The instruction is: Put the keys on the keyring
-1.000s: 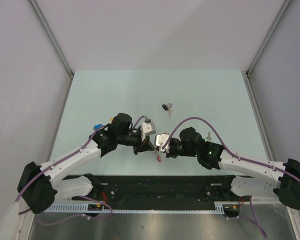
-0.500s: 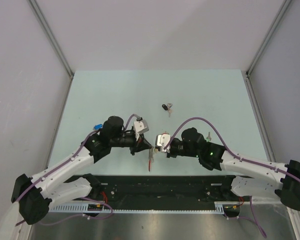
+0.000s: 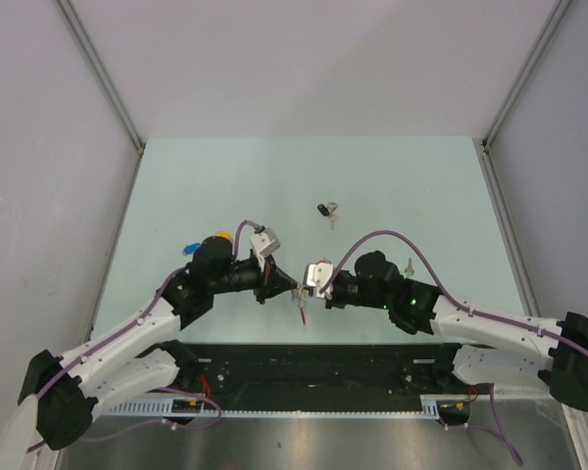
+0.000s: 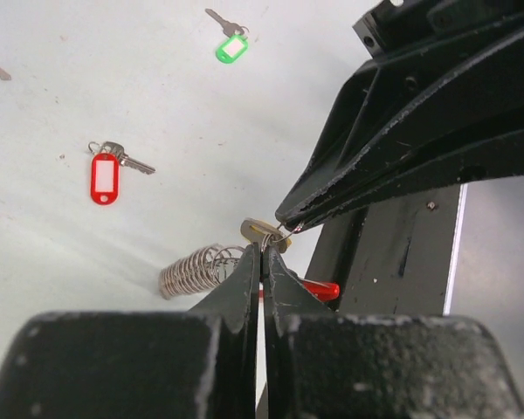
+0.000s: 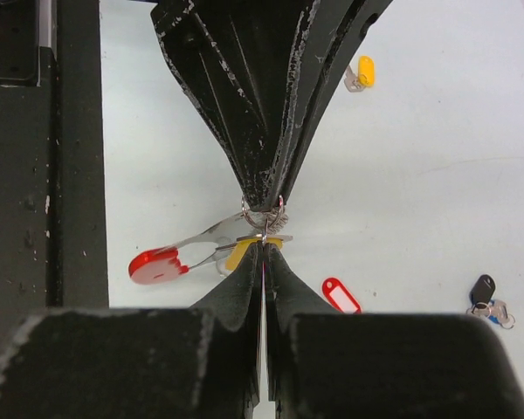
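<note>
The left tool (image 4: 262, 260) is clenched, its tips nipping the small ring of the held key (image 4: 260, 232), which carries a yellow piece. The right tool (image 5: 264, 255) meets it tip to tip and is clenched too. It seems to pinch the keyring (image 4: 195, 271), whose grey coil and red end hang just under the meeting point, off the surface (image 3: 225, 176).

Compared with one second ago, the left arm has turned a little with its tips almost in place, and its tool has finished closing. The right arm has hardly moved, and the meeting point stays at the same place near the front edge. This suggests that the left tool has taken a new grip in order to push the key's ring onto the keyring. Whether it is already threaded, the pictures do not show.

Counting from left to right, there are:
- one blue spot (image 3: 188, 248), too small to name
- one yellow-tagged key (image 5: 361, 73)
- two tools
- one held key
- one keyring
- one red-tagged key (image 4: 106, 177)
- one black-tagged key (image 3: 323, 209)
- one green-tagged key (image 4: 231, 47)

So four tagged keys certainly lie loose on the surface.
</note>
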Tool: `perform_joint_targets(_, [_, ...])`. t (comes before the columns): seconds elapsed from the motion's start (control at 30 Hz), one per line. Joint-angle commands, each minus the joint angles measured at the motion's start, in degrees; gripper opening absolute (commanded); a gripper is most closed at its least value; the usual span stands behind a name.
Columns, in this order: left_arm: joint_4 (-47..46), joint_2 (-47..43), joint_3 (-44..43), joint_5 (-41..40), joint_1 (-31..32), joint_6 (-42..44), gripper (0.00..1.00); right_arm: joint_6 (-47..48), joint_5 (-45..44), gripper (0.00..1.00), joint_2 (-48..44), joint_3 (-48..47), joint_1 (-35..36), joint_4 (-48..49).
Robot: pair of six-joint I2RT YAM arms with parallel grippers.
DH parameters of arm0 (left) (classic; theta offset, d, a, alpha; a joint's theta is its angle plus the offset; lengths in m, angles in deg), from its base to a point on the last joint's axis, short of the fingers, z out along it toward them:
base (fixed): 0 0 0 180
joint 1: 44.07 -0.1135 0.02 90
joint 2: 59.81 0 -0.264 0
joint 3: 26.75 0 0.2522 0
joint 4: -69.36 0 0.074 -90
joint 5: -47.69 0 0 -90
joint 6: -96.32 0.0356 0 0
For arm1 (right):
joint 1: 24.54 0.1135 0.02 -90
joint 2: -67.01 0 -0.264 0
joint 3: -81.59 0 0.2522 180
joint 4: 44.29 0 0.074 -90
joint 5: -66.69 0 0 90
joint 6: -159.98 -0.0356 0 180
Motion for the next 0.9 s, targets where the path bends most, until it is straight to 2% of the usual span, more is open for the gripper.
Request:
perform_joint_targets(0.0, [-10.2,-2.6,2.4,-4.6,-0.6,-7.4,0.00,-0.3,-0.4,0.00,0.9,0.3,1.1,0.8])
perform_joint_targets(0.27, [-17.8,-7.0,7.7,-12.5,1.1,-13.4,0.00,-0.7,-0.4,0.00,3.2,0.3,2.2,3.1])
perform_joint_targets(0.57, [-29.1,-9.9,15.9,-16.3,1.8,-21.9,0.01,-0.7,-2.1,0.00,3.4,0.3,2.4,4.5])
perform_joint_targets(0.63, [-29.5,-9.9,16.9,-15.9,1.8,-22.5,0.08,-0.6,-1.9,0.00,3.4,0.3,2.4,4.6])
perform_joint_targets(0.67, [-28.4,-10.1,16.8,-15.8,1.9,-21.9,0.21,-0.5,-1.9,0.00,3.5,0.3,2.4,4.7])
perform_joint_targets(0.77, [-23.7,-11.2,15.5,-16.0,1.8,-18.6,0.38,-0.2,-1.9,0.00,3.3,0.3,2.4,4.1])
perform_joint_targets(0.87, [-16.7,-12.9,12.3,-16.7,1.7,-12.0,0.40,0.0,-2.0,0.00,3.2,0.3,2.4,3.6])
